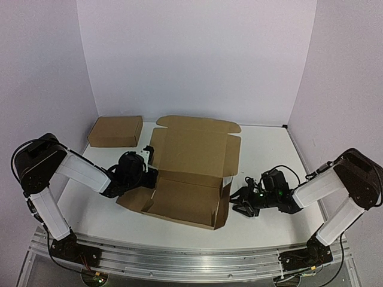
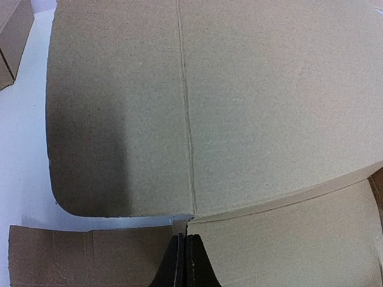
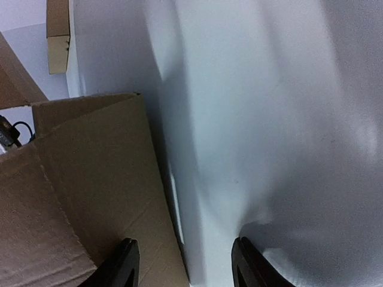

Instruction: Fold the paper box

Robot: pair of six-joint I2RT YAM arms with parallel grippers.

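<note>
The paper box point(image 1: 188, 179) lies in the middle of the table, a brown mailer with its lid point(image 1: 194, 149) open toward the back and its tray walls partly raised. My left gripper point(image 1: 151, 174) is at the box's left side. In the left wrist view its fingers point(image 2: 182, 266) are pressed together at the seam between a flat side flap point(image 2: 90, 257) and a wall panel point(image 2: 287, 245). My right gripper point(image 1: 237, 203) is open beside the box's right wall. In the right wrist view one fingertip point(image 3: 125, 263) is over that wall point(image 3: 90, 179) and the other is over bare table.
A smaller plain brown cardboard box point(image 1: 115, 131) sits at the back left, and its corner shows in the left wrist view point(image 2: 12, 42). White walls enclose the table on three sides. The metal rail point(image 1: 179, 257) with the arm bases runs along the near edge.
</note>
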